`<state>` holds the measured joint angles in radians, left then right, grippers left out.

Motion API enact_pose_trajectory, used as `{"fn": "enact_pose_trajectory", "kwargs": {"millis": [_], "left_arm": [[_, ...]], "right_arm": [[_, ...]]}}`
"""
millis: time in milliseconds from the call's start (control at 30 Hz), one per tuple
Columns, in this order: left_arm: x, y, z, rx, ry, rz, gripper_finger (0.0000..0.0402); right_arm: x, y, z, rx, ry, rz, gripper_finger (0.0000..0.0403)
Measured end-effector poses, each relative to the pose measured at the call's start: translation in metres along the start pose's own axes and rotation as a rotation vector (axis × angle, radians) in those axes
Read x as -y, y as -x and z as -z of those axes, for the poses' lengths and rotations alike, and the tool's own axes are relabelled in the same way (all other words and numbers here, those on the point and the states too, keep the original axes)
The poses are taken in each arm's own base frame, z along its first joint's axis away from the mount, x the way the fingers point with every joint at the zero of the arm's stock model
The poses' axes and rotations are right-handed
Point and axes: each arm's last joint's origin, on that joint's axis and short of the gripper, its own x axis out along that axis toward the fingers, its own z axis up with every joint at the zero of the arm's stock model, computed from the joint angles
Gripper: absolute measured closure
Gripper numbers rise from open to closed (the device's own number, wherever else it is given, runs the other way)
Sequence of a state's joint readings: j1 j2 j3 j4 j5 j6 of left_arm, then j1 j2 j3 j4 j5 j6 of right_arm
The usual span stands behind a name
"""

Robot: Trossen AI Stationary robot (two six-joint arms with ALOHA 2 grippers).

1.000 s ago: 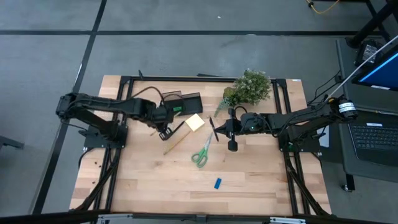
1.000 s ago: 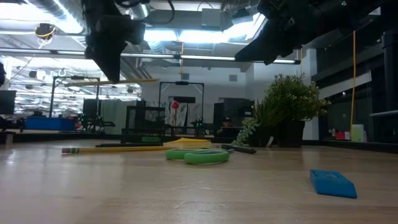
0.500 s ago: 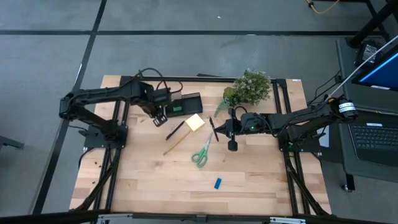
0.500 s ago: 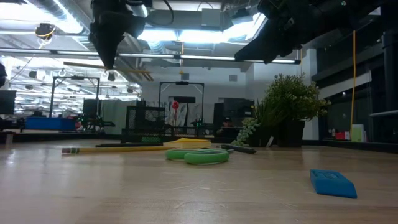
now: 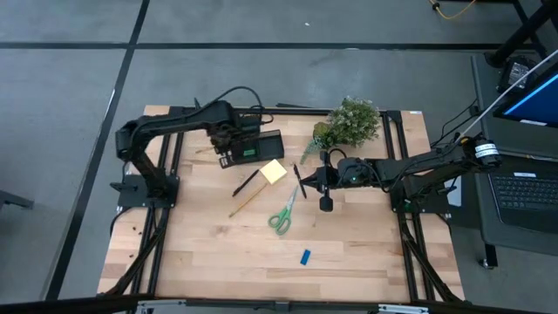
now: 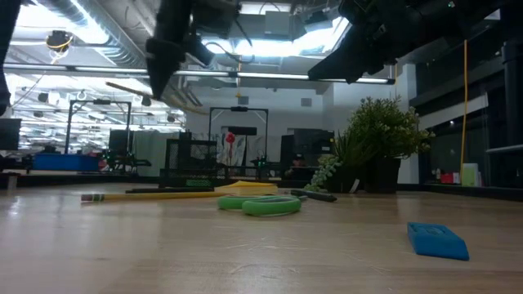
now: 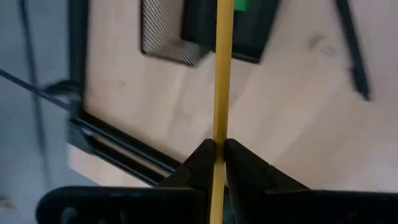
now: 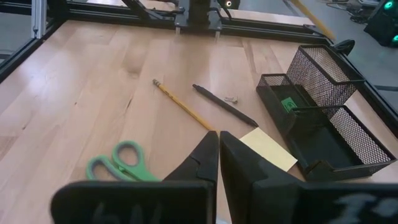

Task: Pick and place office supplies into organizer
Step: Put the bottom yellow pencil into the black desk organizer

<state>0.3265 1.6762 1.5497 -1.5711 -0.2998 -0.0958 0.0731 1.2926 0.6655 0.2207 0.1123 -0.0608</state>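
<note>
Two pencils: one yellow pencil (image 7: 221, 74) is pinched in my left gripper (image 7: 216, 155), jaws closed on it above the black mesh organizer (image 5: 255, 147), its length running straight ahead; the other pencil (image 5: 248, 200) lies diagonally on the surface. Two pens (image 5: 245, 182), one green-handled scissors (image 5: 282, 217), one sticky pad (image 5: 273, 172), one blue piece (image 5: 305, 256). My right gripper (image 5: 297, 182) hovers, jaws closed on nothing.

A lab: exposed ceiling ducts (image 6: 90, 49), metal frames (image 6: 237, 135) behind the desk (image 6: 204, 245), laptop (image 5: 523, 196) alongside.
</note>
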Motion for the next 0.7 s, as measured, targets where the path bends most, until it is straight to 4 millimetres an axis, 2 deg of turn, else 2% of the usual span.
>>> {"fn": "enact_pose_trajectory", "kwargs": {"millis": [167, 300, 533, 700], "left_arm": [[-0.005, -0.006, -0.019, -0.019, -0.094, -0.095, 0.0370], [-0.009, -0.010, -0.030, -0.034, -0.136, -0.106, 0.0370], [-0.022, -0.008, -0.035, -0.035, -0.176, -0.211, 0.0370], [-0.032, -0.005, -0.036, -0.027, -0.170, -0.219, 0.0370]], "right_arm": [[0.000, 0.000, 0.000, -0.001, 0.003, 0.000, 0.0384], [0.000, 0.000, 0.000, -0.001, 0.025, 0.000, 0.0384], [0.003, 0.000, 0.001, -0.006, 0.023, 0.011, 0.0384], [0.008, -0.001, 0.001, -0.010, 0.012, 0.029, 0.0384]]}}
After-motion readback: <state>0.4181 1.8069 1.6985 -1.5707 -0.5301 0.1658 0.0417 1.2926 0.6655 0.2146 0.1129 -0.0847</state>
